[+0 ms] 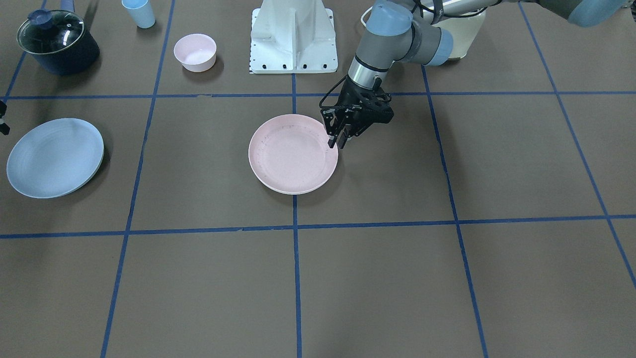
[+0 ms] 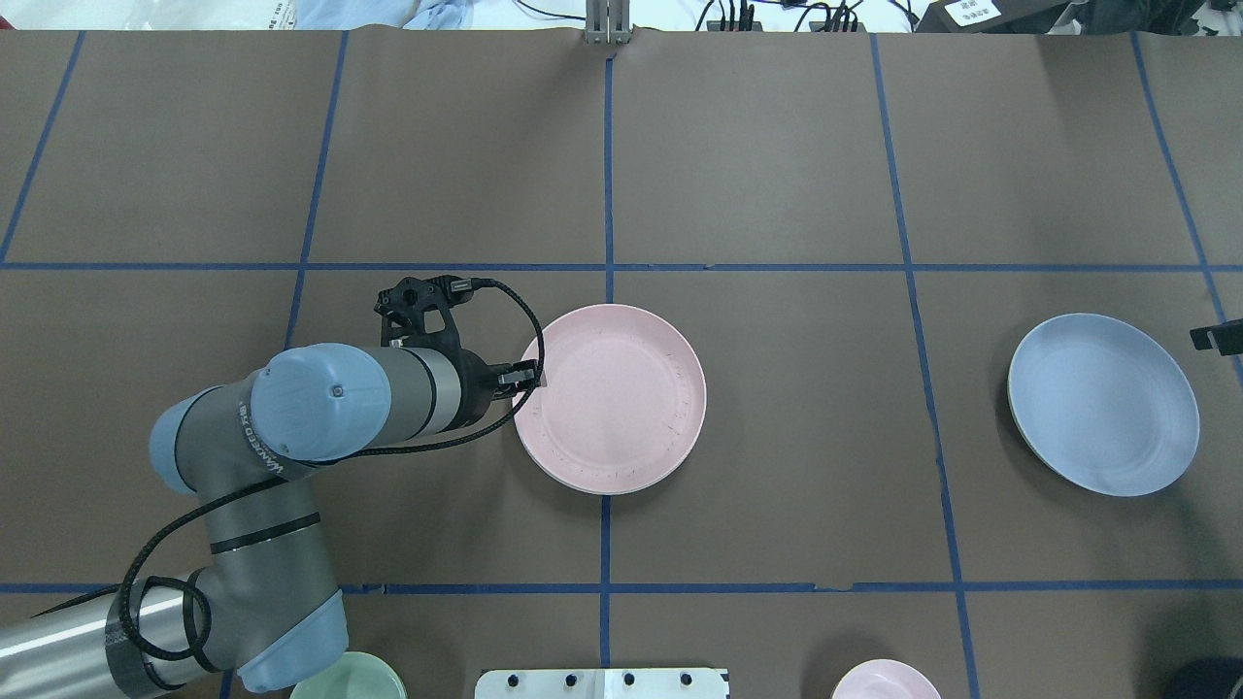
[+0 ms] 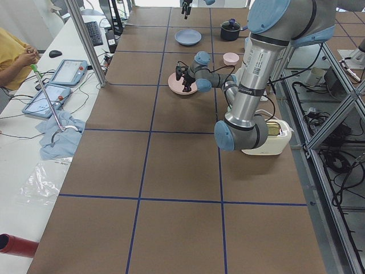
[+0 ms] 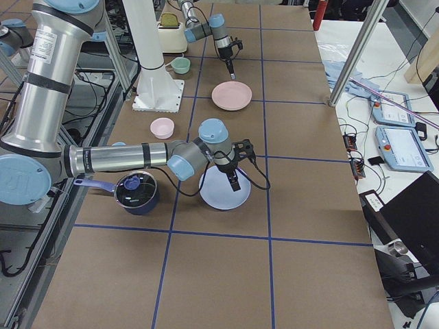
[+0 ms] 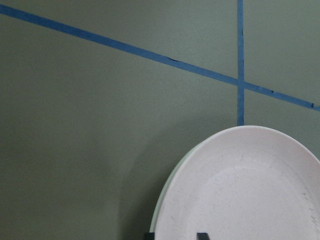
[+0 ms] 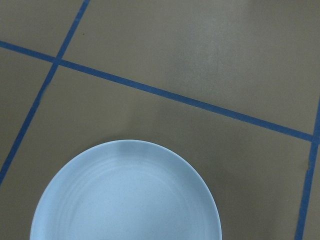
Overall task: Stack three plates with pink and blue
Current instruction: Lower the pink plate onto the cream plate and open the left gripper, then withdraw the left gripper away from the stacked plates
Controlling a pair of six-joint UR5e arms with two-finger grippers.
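Brown table (image 1: 447, 278): pot (image 1: 57, 42), cup (image 1: 139, 12), bowl (image 1: 195, 52)

Centre plate (image 2: 621, 408) in the middle of the table (image 2: 777, 146), resting on a lower plate (image 5: 156, 220) with only its rim showing. Left gripper (image 1: 337, 143) at the centre plate's edge on the robot's left. Far plate (image 2: 1102, 403) well apart to the robot's right, under the right gripper (image 4: 234, 184). Bowl (image 1: 195, 52), cup (image 1: 139, 12) and pot (image 1: 57, 42) along the robot's side, right of the base (image 1: 293, 40).

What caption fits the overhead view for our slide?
Left tool poised at the pink plate rim; blue plate waits far right.
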